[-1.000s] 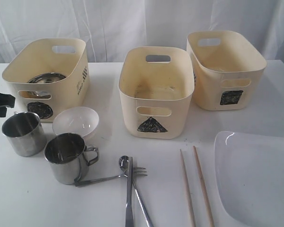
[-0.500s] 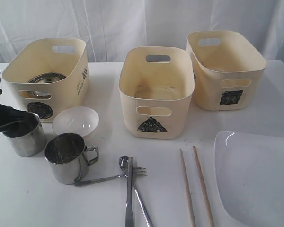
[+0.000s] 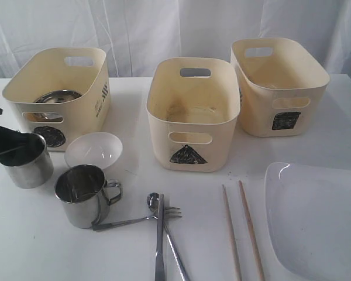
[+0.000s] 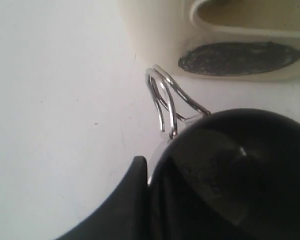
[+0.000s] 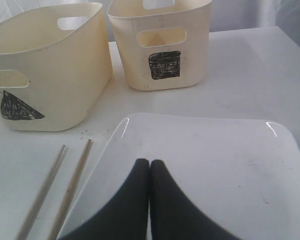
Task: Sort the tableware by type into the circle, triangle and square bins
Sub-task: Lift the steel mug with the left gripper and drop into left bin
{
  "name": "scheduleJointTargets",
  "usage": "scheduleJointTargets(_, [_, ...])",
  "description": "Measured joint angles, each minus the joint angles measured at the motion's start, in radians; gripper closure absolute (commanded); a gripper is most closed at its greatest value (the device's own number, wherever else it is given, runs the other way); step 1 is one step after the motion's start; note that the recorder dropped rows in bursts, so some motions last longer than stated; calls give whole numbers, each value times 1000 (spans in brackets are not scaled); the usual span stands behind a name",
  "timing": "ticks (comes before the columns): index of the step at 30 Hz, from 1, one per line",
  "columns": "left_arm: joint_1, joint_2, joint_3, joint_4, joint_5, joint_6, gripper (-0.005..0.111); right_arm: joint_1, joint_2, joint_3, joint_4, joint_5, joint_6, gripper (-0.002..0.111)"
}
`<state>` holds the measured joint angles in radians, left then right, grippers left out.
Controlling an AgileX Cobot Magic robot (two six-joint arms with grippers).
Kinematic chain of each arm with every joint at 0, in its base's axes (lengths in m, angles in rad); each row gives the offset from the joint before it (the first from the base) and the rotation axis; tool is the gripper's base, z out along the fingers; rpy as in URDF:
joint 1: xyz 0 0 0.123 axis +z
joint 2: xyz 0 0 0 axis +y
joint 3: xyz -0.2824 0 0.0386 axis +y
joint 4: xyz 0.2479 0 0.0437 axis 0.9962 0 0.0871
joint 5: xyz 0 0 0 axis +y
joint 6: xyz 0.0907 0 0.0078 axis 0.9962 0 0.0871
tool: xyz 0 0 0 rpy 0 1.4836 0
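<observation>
- Gripping the left mug (image 3: 30, 172) by its rim, the left gripper (image 3: 23, 145) is largely cut off by the frame edge.
- Right gripper (image 5: 149, 167) is clenched empty above the plate (image 5: 215, 160), whose near edge is cropped.

The right gripper (image 5: 150, 165), jaws together, hangs over the white plate (image 5: 215, 160), chopsticks (image 5: 75, 180) beside it.

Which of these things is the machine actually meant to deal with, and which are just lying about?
Part of the job: left mug, near mug, steel bowl, white bowl, spoon, fork, knife, chopsticks, plate, circle bin, triangle bin, square bin.
Just there: table, curtain.
</observation>
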<state>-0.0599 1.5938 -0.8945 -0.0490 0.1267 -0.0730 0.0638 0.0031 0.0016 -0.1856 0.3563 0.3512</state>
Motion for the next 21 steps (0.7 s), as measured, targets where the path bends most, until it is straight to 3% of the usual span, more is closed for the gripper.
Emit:
scheduleJointTargets(8, [0,-228,0,0,67,0,107,0,0,0,0,0,0,108])
scheduleJointTargets(12, [0,-338,-7,0,27,32,107,0,0,0,0,0,0,108])
scheduleJointTargets(16, [0,-339,-83,0,-10,87,107,0,0,0,0,0,0,108])
scheduleJointTargets(21, [0,-204,-223,0,-70,131,107,0,0,0,0,0,0,108])
